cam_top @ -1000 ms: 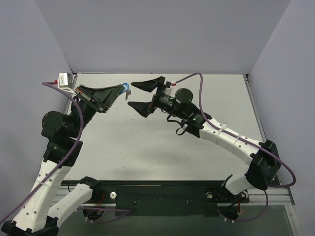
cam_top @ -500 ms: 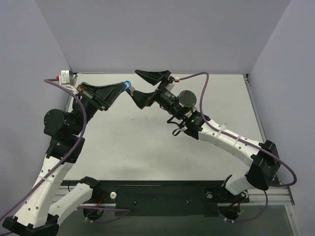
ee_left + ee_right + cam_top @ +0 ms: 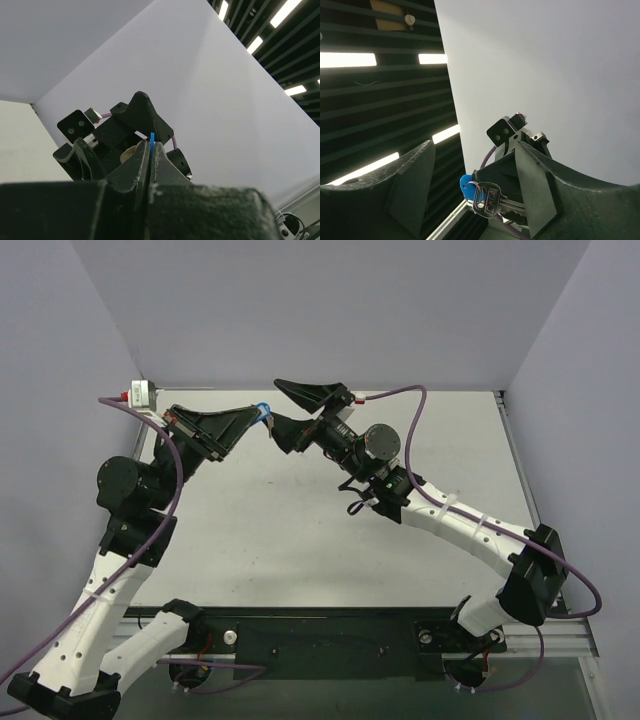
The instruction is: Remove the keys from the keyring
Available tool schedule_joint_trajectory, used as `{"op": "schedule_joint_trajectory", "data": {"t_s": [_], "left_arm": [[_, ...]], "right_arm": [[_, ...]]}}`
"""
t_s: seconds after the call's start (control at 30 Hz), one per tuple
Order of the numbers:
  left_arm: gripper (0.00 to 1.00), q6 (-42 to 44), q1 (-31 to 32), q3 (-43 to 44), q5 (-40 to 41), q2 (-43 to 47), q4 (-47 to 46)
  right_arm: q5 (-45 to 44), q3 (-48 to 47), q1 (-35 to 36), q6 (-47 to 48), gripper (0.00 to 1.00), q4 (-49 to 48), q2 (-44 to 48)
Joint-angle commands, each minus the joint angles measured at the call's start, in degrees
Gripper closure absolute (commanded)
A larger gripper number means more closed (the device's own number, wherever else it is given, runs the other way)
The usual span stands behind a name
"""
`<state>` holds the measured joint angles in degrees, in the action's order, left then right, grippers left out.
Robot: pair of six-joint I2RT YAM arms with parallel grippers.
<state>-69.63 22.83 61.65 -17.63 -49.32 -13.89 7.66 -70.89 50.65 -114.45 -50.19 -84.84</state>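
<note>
The left gripper [image 3: 256, 418] is clamped tight on the keyring [image 3: 264, 409] by its blue tag [image 3: 466, 186], up in the air — just right of it the key [image 3: 487, 200] hangs between the parted fingers of the right gripper [image 3: 274, 402], untouched

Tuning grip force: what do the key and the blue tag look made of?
Key: probably metal. It is silvery and shiny, and light glints off its flat head. Blue tag: looks like plastic, with a saturated, even colour and a smooth surface with no metallic glint. The view is too small to be sure.
</note>
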Motion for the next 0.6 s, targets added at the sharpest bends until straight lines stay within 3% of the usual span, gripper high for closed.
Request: {"op": "schedule_joint_trajectory", "data": {"t_s": [0.0,0.07,0.23,0.57], "left_arm": [[1.00,1.07,0.11,-0.21,0.58,0.01,-3.86],[1.00,0.72,0.11,-0.21,0.49,-0.42,-5.35],[1.00,0.89,0.11,0.66,0.49,-1.74,-6.77],[1.00,0.98,0.11,-1.00,0.40,-1.83,-7.56]], "right_arm": [[-0.28,-1.45,0.24,-24.85,0.36,-4.83,-0.07],[0.42,-0.48,0.24,-24.50,0.29,-3.42,0.55],[0.60,1.81,0.15,-24.41,0.23,-2.63,1.34],[-0.45,0.76,0.24,-24.68,0.28,-2.98,1.34]]}}
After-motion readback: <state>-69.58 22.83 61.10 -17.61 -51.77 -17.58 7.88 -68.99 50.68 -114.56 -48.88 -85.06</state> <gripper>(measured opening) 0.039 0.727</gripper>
